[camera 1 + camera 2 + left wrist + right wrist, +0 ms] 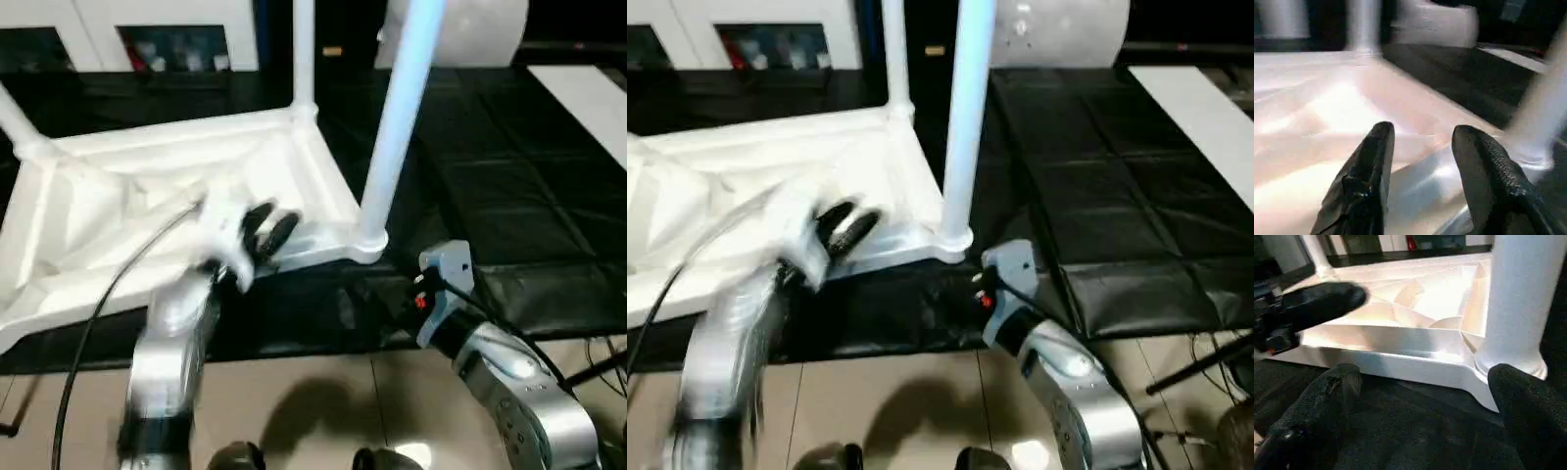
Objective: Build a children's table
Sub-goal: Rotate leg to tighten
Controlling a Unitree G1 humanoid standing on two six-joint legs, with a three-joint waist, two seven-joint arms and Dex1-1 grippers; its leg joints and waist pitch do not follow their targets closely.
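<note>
text: none legible | labels: none | numbers: none

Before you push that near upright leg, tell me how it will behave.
The near leg is a tall smooth tube, so it probably flexes little but may feel slippery to the fingers. It stands in the corner socket of the upturned tabletop; a high push would likely lever it, perhaps shifting the light-looking plastic top.

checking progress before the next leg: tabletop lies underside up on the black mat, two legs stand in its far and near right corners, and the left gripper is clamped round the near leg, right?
Not quite. The left gripper holds nothing: its fingers stand apart over the tabletop's near rim, beside the near leg, as the left eye view shows. The rest holds: underside up on the black mat, with the far leg also standing.
</note>
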